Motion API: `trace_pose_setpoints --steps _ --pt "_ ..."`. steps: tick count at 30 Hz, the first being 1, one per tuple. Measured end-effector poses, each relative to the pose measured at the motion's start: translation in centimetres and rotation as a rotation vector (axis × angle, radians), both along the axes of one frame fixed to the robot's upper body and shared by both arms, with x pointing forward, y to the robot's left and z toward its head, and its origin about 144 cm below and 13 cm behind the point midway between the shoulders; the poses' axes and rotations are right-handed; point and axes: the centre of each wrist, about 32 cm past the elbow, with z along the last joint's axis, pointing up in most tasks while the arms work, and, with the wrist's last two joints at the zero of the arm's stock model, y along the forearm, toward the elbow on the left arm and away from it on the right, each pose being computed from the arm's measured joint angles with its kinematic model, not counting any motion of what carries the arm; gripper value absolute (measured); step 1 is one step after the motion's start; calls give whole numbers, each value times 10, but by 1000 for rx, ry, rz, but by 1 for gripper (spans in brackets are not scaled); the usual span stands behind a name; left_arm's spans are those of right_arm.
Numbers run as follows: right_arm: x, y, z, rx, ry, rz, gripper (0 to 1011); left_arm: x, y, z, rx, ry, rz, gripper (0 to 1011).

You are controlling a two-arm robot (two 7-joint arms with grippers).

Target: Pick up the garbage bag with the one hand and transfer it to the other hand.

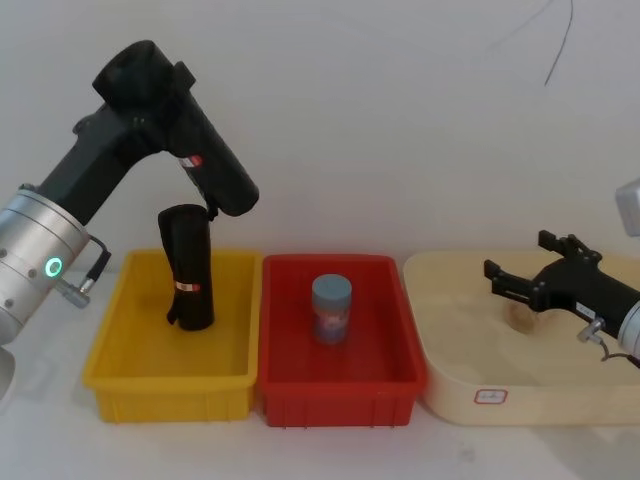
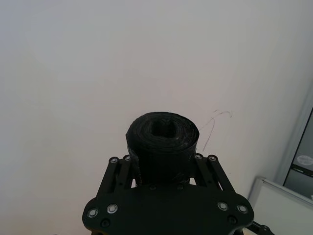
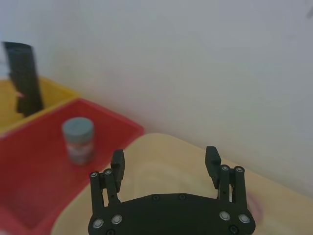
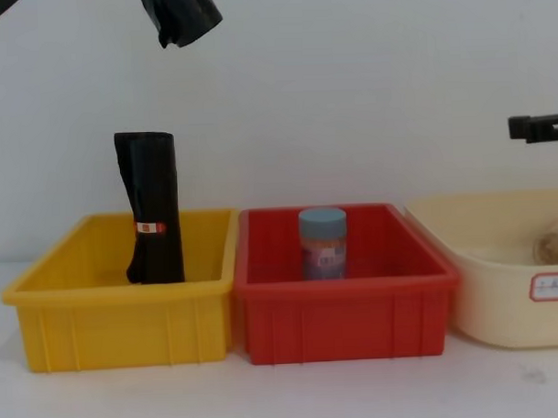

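Left claw [image 2: 163, 160]: clamped on the garbage bag [image 2: 163, 139], raised above the yellow bin [image 1: 165, 381].
Garbage bag: held in the air, apart from the second black roll [image 1: 190, 270] below.
Second black roll: upright in the yellow bin, at 9 o'clock from the red bin [image 1: 340, 384].
Right claw [image 3: 166, 157]: spread wide, empty, over the cream tub [image 1: 450, 385] at 3 o'clock.
Jar [image 1: 331, 308]: upright in the red bin.

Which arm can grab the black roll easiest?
Left. The left gripper hangs above the garbage bag in the yellow bin; the right gripper sits open over the cream tub, beyond the red bin.
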Motion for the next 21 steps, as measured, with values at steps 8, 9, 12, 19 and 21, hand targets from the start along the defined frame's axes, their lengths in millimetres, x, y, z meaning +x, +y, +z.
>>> trace_pose_setpoints --steps 8,9,12,19,21 --pt "-3 -1 5 10 -20 118 1001 -1 0 2 -4 -7 -11 496" --pt "-3 -1 6 14 -25 141 1001 -1 0 2 -5 -7 -12 496" --pt "-3 0 9 18 -35 191 1001 -1 0 2 -5 -8 -13 496" --pt "-1 1 13 24 -55 295 1001 0 0 2 -2 -5 -14 496" --pt "0 1 14 24 -59 318 1001 3 -1 0 6 1 -11 496"
